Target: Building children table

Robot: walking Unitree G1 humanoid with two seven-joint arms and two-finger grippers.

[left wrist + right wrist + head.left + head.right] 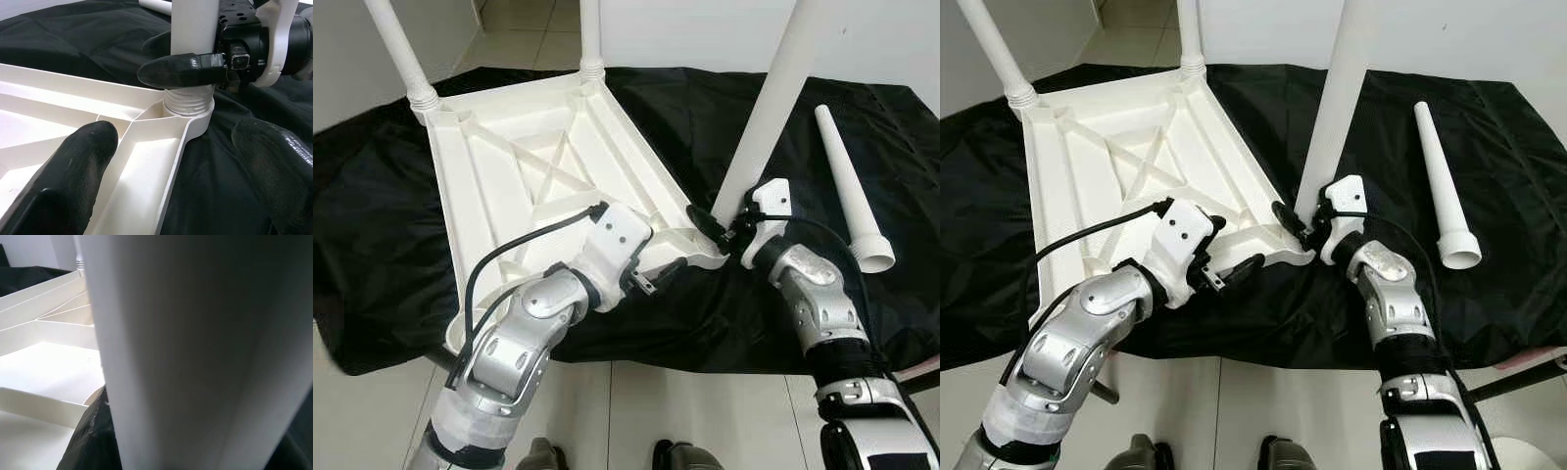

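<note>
No text, label, brand, number or sign is showing legibly anywhere in these views. The white plastic tabletop point(548, 166) lying upside down on the black cloth point(372, 245) is bearing no readable marking on its ribs or rim, and the white legs near it are showing plain surfaces.
</note>
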